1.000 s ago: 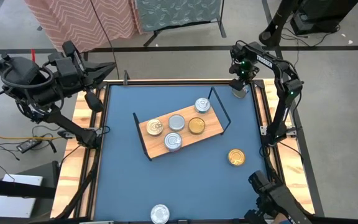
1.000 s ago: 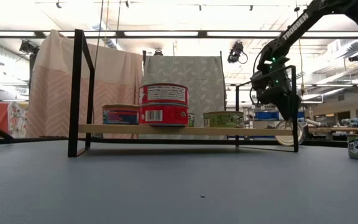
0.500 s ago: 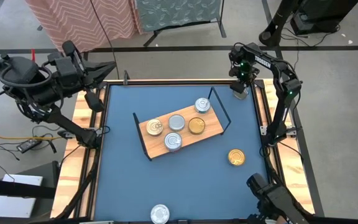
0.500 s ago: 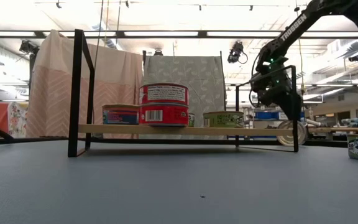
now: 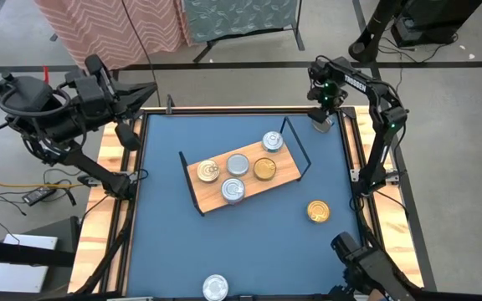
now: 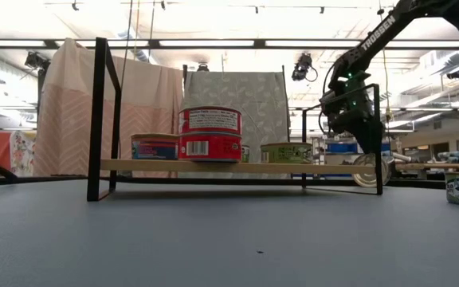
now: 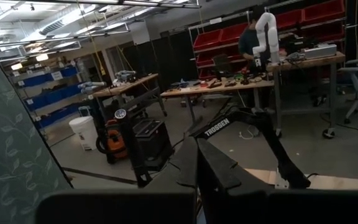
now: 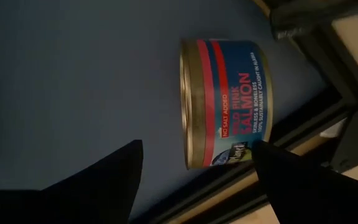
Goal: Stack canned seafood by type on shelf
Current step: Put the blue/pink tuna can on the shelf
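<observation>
The shelf (image 5: 245, 180) is a light-wood board with black wire ends, standing mid-table. Several tins of canned seafood stand on it, silver lids (image 5: 238, 164) and gold lids (image 5: 264, 169). A gold tin (image 5: 317, 211) and a silver tin (image 5: 214, 287) stand on the blue table. A blue-labelled salmon tin (image 8: 225, 102) lies on its curved side at the far right corner. My right gripper (image 5: 323, 119) hangs open over it, pointing down, one finger on each side. My left gripper (image 5: 145, 89) is shut and raised level beyond the table's far left corner.
The wooden rim (image 8: 303, 130) runs close beside the salmon tin. In the low view the shelf's board (image 6: 213, 167) carries a red tin (image 6: 210, 134), a blue one (image 6: 154, 147) and a green one (image 6: 287, 152). Open blue table lies on the near left.
</observation>
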